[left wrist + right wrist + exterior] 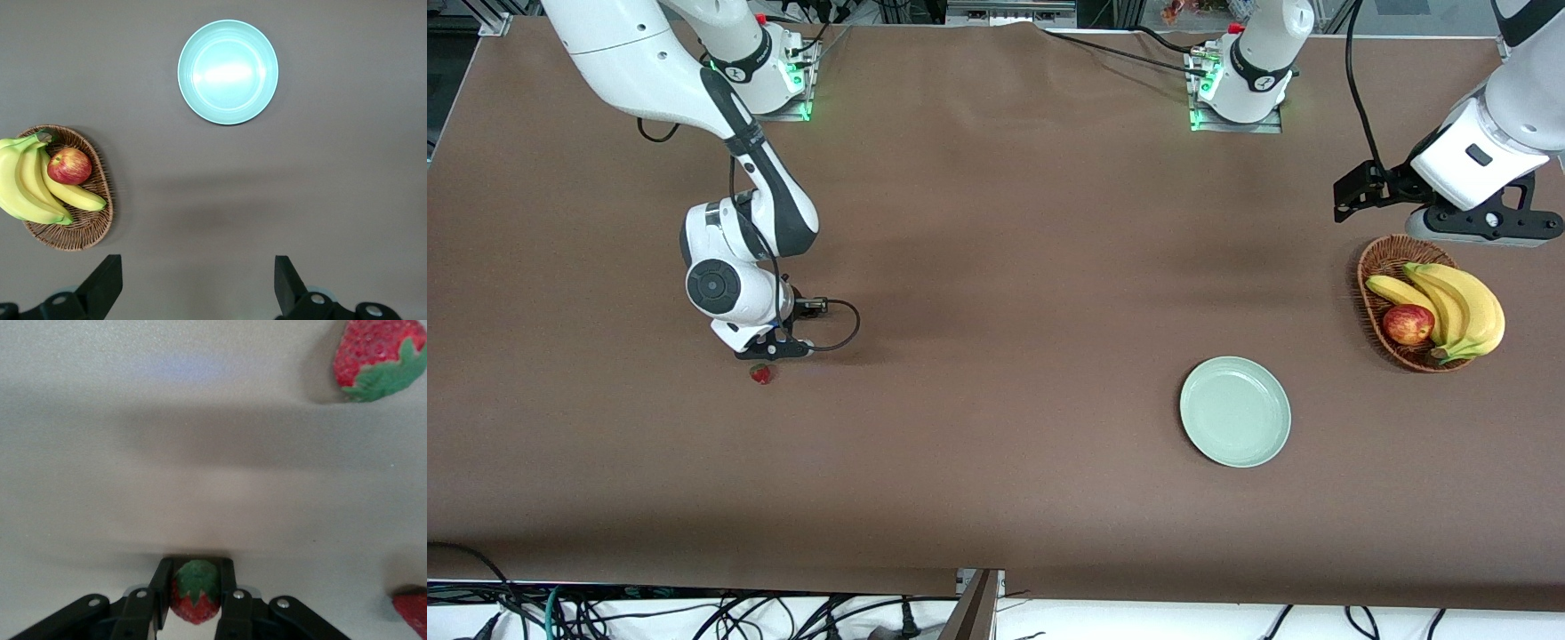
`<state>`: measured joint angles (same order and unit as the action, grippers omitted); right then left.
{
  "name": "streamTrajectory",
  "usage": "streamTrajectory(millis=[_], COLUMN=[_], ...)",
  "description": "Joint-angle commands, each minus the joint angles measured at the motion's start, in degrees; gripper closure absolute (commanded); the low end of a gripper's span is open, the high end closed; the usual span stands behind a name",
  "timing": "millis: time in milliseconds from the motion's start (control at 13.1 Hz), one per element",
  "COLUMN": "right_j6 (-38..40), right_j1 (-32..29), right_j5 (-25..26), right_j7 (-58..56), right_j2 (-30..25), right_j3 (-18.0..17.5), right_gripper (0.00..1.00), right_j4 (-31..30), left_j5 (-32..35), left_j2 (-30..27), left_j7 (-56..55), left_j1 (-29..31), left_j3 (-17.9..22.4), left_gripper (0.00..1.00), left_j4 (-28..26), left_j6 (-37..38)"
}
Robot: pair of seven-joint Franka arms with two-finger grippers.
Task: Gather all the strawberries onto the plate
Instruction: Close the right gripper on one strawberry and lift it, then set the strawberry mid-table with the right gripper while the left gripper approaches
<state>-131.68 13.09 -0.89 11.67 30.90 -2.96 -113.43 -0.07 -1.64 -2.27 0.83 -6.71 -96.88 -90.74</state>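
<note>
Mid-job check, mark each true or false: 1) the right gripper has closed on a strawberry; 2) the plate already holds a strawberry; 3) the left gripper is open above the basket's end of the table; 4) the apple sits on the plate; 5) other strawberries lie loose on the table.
1) True. The right gripper has its jaws shut on a strawberry at table level.
2) False. The plate holds nothing.
3) True. The left gripper hangs open and waits near the basket.
4) False. The apple is in the basket beside the bananas.
5) True. Two more strawberries lie on the table near the right gripper.
</note>
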Motion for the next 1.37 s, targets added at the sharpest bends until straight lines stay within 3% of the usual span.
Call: streamTrajectory(millis=[0, 228, 380, 685, 837, 1065, 1293], right_j6=[-0.5, -1.0, -1.1, -1.7, -5.8, -12.4, -14.9], right_j1=[0.3, 3.8, 9.0, 21.2, 26.0, 31.8, 36.8], right_j5=[-3.9, -9.6, -9.7, -8.9, -8.8, -8.4, -8.1], right_j7=[0.7, 4.3, 13.2, 36.7, 45.2, 48.6, 48.7], right_j2=[-1.2, -0.1, 2.9, 14.2, 20.1, 25.9, 29.5], right_j3=[-0.6, -1.3, -1.3, -1.1, -1.0, 0.3, 3.7], right_gripper=[1.0, 1.0, 1.0, 1.0, 1.0, 1.0, 0.93], right_j4=[0.0, 3.5, 8.7, 26.0, 34.6, 42.7, 47.8], left_j5=[0.2, 0.2, 0.2, 0.2, 0.2, 0.2, 0.2], left_j2=[0.8, 1.5, 2.5, 3.4, 4.3, 6.1, 8.9], left_j7=[0.4, 0.2, 0.3, 1.1, 1.1, 1.1, 1.1], left_j1=[-0.3, -0.3, 0.0, 0.3, 0.4, 0.5, 1.7], left_j3=[-0.1, -0.1, -0.1, 0.0, 0.0, 0.3, 0.5], left_gripper=[0.0, 0.0, 0.0, 0.0, 0.0, 0.0, 0.0], left_j4=[1.1, 1.3, 2.0, 2.0, 2.0, 2.1, 2.1], left_j6=[1.0, 0.7, 0.0, -0.1, 0.0, -2.7, -3.2])
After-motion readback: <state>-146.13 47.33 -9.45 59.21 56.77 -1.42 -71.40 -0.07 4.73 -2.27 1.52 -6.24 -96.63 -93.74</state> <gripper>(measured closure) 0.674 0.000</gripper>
